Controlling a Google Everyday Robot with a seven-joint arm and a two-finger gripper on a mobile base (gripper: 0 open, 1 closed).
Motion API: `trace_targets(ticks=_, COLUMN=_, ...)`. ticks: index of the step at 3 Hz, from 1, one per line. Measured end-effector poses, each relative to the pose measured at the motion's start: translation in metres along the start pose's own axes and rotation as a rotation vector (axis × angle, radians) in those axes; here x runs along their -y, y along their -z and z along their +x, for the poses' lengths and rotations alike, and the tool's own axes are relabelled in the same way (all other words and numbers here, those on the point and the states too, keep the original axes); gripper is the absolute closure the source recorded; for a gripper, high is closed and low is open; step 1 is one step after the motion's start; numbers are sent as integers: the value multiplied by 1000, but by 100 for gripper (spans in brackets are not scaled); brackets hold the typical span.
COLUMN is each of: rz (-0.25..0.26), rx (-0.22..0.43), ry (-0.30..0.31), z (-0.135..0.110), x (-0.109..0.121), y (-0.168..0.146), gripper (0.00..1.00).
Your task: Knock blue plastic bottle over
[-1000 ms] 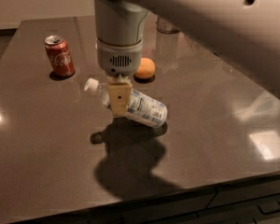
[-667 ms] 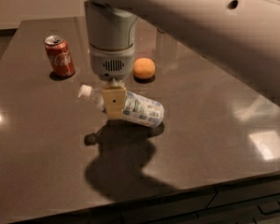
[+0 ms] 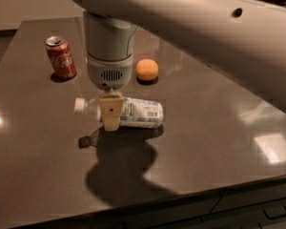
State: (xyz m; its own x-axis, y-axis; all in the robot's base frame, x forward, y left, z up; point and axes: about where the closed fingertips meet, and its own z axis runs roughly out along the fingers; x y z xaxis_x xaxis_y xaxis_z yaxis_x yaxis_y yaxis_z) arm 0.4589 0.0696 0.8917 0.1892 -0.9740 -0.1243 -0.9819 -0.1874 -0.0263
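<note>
The blue plastic bottle (image 3: 138,113) is clear with a white cap (image 3: 79,106) and a pale blue-white label. It lies horizontal on its side at the middle of the dark table (image 3: 214,142), cap pointing left. My gripper (image 3: 110,112) hangs from the grey wrist (image 3: 109,51) near the bottle's middle. Its cream tip covers the part of the bottle just right of the neck. The arm's shadow falls on the table in front of the bottle.
A red Coca-Cola can (image 3: 61,57) stands upright at the back left. An orange (image 3: 147,69) sits behind the bottle, right of the wrist. The table's front edge (image 3: 181,199) runs along the bottom, with dark drawers below. My large arm (image 3: 219,37) spans the upper right.
The wrist and gripper have shifted left and toward the camera. The bottle has turned from tilted to level, and its cap end has dropped and moved left.
</note>
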Motion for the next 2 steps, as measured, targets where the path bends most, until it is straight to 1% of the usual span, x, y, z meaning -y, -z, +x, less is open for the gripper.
trace_targets(ticks=1, rz=12, rx=21, ry=2, z=-3, x=-6, y=-12, gripper=0)
trace_targets(ticks=2, rz=13, rx=21, ry=2, z=-3, x=-6, y=-12, gripper=0)
